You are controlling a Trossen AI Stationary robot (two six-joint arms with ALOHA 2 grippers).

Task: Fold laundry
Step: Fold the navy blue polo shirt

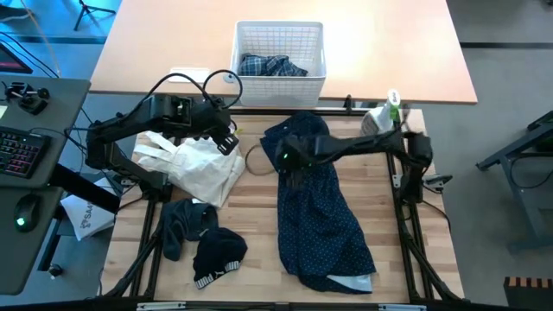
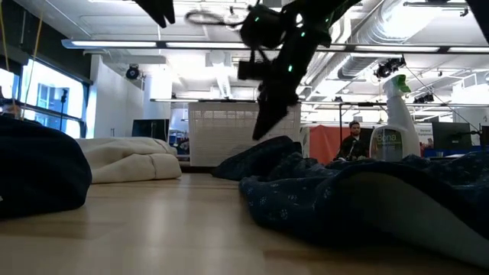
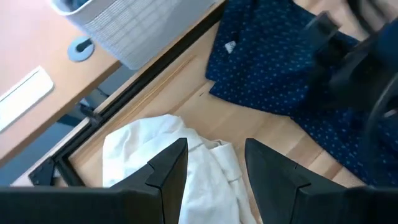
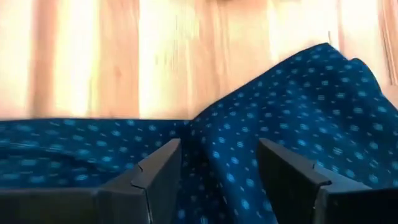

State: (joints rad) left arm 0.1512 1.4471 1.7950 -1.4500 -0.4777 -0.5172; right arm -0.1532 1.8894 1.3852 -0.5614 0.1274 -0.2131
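Observation:
A navy shirt with tiny white dots (image 1: pixel 320 207) lies lengthwise on the wooden table, right of centre. My right gripper (image 1: pixel 283 168) hangs open just above the shirt's far left part (image 4: pixel 298 106), with dotted cloth showing below its fingers. My left gripper (image 1: pixel 229 141) is open and high over a crumpled cream-white garment (image 1: pixel 194 164), which shows beneath its fingers (image 3: pixel 168 168). Two small dark pieces (image 1: pixel 186 225) (image 1: pixel 218 255) lie near the front left. A blue-and-white plaid shirt (image 1: pixel 272 66) lies in the white basket (image 1: pixel 251 39).
The white lattice basket stands on the lighter tabletop beyond the far edge. A spray bottle (image 1: pixel 389 112) stands at the far right corner. Bare wood shows between the white garment and the navy shirt (image 1: pixel 259 207). A person (image 2: pixel 353 137) sits in the room behind.

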